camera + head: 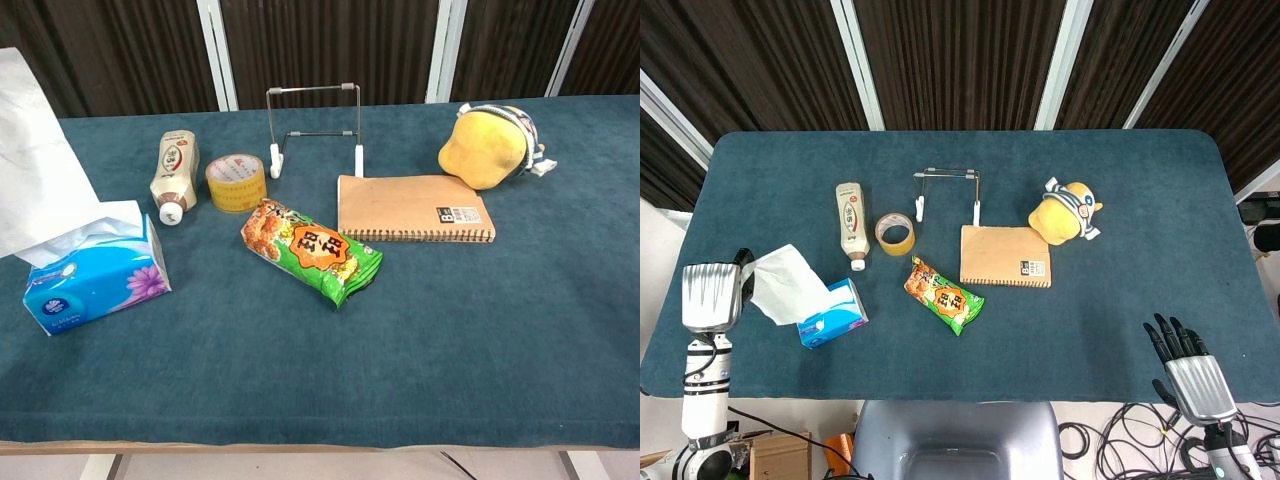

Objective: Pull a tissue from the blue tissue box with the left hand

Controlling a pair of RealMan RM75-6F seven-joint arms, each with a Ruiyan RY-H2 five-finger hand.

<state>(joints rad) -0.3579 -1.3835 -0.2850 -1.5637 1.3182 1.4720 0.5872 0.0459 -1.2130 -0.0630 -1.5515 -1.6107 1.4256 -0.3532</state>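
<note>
Tissue nearly clear of box

Tissue (783,283) stretches from the blue tissue box (834,315), near the table's (1040,330) front-left corner, to my left hand (708,295), which pinches its outer edge. Light, limp, tears easily; grip stays at that edge.

Left hand (708,295) raised over near-left table edge, back of hand to head camera, forearm running down out of frame; fingers closed on a tissue (780,285). Right hand (1188,370) low off near-right corner, fingers spread, holding nothing. Neither hand visible in chest view.
</note>
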